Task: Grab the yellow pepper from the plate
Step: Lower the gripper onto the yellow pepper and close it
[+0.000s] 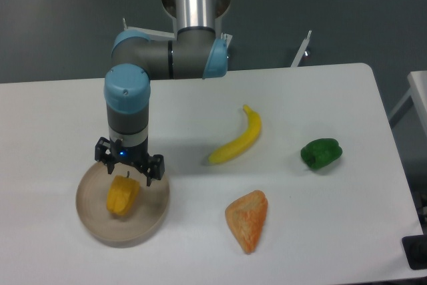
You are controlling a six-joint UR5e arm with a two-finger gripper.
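The yellow pepper [122,195] lies on the beige plate [148,219] at the table's front left, its thin dark stem pointing toward the back. My gripper [128,169] hangs just above the pepper's stem end, over the back part of the plate. Its fingers stand spread apart, so it is open with nothing between them. From this camera I cannot tell whether the fingertips touch the pepper.
A yellow banana [237,138] lies mid-table. An orange-pink wedge [248,218] sits near the front edge, and a green pepper [321,153] lies to the right. The arm's base stands behind the table's far edge.
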